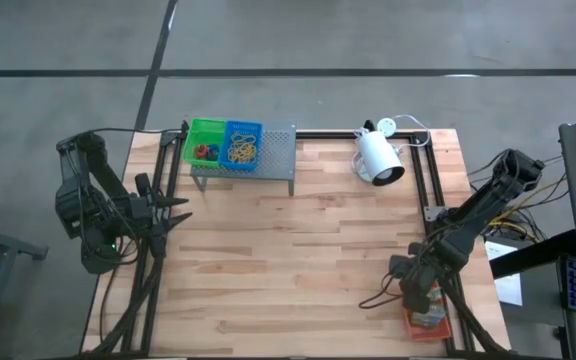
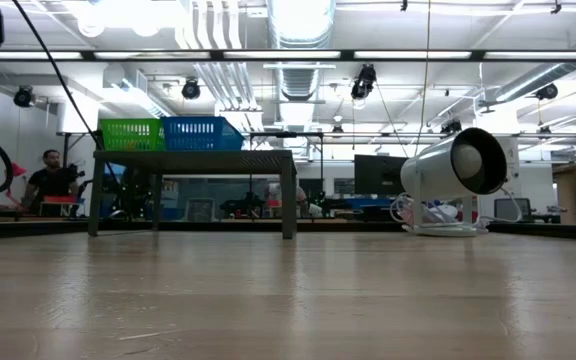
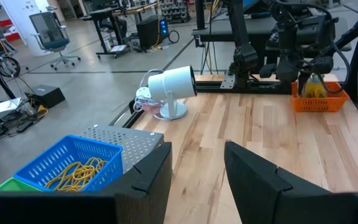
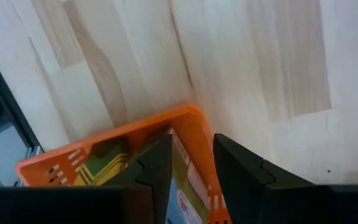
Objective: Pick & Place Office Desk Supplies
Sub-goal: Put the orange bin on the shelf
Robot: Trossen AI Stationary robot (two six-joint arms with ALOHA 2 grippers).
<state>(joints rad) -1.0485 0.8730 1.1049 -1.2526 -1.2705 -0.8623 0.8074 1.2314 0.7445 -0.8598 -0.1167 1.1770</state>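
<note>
Room: I am looking across a workshop with ceiling lights and desks; a person is sitting far off at the left in the low view.
Table [image 1: 298, 250]: light wood planks are filling the middle, mostly bare.
Left gripper [image 1: 180, 212]: it is hanging at the table's left edge, its jaws standing apart and gripping nothing.
Shelf [image 1: 273, 150]: the grey perforated stand is sitting at the far edge, left of centre.
Green tray [image 1: 204, 142]: it is resting on the shelf's left end, with small red and blue loops inside.
Blue tray [image 1: 242, 143]: it is touching the green one on its right, holding tan rubber bands [image 3: 79, 172].
Lamp [image 1: 379, 158]: the white lamp is standing right of the shelf.
Right gripper [image 1: 420, 292]: I am seeing it over the orange tray [image 4: 114, 146] at the near right corner, one finger inside and one outside the tray's wall; I cannot tell if it is clenching.
Card boxes [image 4: 107, 163]: printed green-yellow packs are lying in the orange tray.
</note>
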